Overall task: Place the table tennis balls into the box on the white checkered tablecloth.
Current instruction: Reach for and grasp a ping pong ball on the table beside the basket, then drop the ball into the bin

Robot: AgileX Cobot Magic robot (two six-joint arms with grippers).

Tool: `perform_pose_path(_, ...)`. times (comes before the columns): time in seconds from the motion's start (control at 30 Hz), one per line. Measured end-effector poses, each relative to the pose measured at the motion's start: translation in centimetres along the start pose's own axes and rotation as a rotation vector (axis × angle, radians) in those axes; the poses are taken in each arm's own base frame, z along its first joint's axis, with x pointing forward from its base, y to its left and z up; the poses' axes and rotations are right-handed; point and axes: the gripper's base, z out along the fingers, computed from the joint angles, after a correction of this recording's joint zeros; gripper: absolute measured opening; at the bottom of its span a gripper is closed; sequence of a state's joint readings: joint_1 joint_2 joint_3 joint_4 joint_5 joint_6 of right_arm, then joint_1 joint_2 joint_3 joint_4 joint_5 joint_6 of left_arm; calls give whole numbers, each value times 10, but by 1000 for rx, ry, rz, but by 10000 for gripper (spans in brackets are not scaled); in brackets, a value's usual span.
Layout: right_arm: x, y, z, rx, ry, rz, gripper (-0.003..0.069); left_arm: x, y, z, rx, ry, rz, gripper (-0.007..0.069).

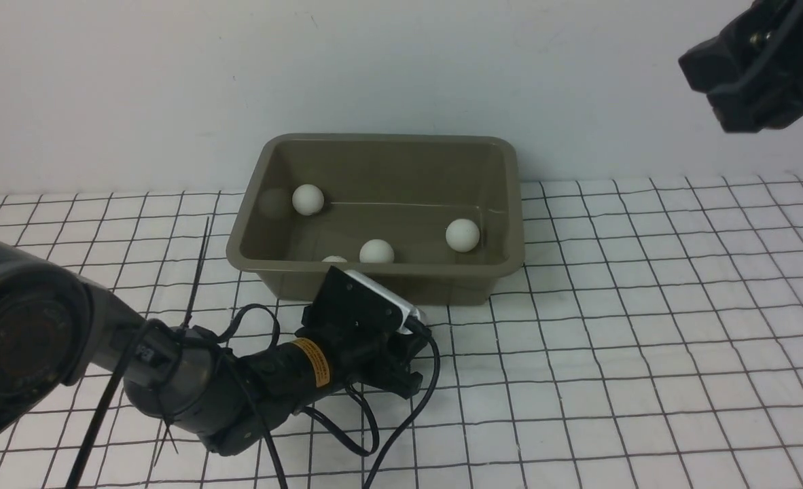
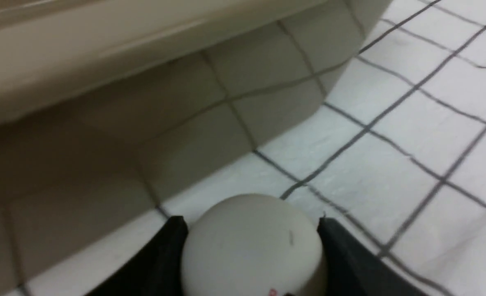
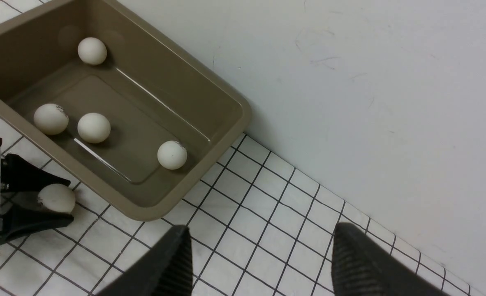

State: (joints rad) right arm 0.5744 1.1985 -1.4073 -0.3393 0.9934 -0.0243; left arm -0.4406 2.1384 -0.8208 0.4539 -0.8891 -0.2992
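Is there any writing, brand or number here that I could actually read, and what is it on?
No text here is legible.
Orange-yellow sticker on the left arm: dark print, too small to read.
White marking further up that arm: blurred.
Dark logos on two balls in the box: too small.
Red print on the ball in the left gripper: cut off, blurred.

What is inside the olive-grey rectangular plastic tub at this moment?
Four white table tennis balls lie on the floor of the tub, nothing else. From the front, its near rim covers most of one. A fifth ball is outside, held by the left gripper.
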Motion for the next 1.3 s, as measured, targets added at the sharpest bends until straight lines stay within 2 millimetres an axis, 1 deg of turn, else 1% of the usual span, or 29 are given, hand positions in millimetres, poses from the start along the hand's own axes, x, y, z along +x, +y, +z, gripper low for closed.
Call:
perform_pose_path(0.1, 0, 0, 0, 0, 0, 0, 420, -1, -10, -1, 106, 20, 3, 346)
perform_pose_path(0.23, 0, 0, 0, 0, 0, -3, 420, -9, -26, -9, 270, 68, -4, 346)
perform_pose_path(0.3, 0, 0, 0, 0, 0, -3, 420, -20, -35, -16, 349, 70, -5, 346)
perform_pose_path(0.4, 0, 0, 0, 0, 0, -3, 420, -48, -40, -27, 374, -28, -19, 346)
perform_pose_path(0.47, 0, 0, 0, -4, 0, 0, 420, -67, -33, -34, 315, -110, -40, 346)
perform_pose_path(0.57, 0, 1, 0, -8, 0, 2, 420, -89, -1, -46, 139, -240, -65, 346)
perform_pose_path(0.63, 0, 1, 0, -13, 0, 6, 420, -93, 19, -53, 35, -285, -55, 346)
perform_pose_path(0.7, 0, 1, 0, -14, 0, 2, 420, -93, 41, -60, -71, -291, -6, 346)
perform_pose_path(0.8, 0, 1, 0, -14, -4, -8, 420, -91, 59, -68, -144, -271, 90, 346)
perform_pose_path(0.9, 0, 1, 0, -15, -4, -9, 420, -89, 63, -71, -147, -254, 133, 346)
perform_pose_path(0.97, 0, 1, 0, -15, -4, -9, 420, -88, 64, -70, -154, -228, 135, 372)
perform_pose_path(1.07, 0, 2, 0, -17, -4, -8, 420, -90, 68, -67, -168, -187, 126, 477)
perform_pose_path(1.13, 0, 2, 0, -17, -4, -9, 420, -96, 71, -66, -174, -196, 106, 541)
perform_pose_path(1.2, 0, 2, 0, -17, -4, -10, 420, -99, 71, -65, -174, -205, 86, 557)
perform_pose_path(1.3, -1, 2, 0, -17, -7, -20, 420, -108, 68, -71, -167, -214, 19, 553)
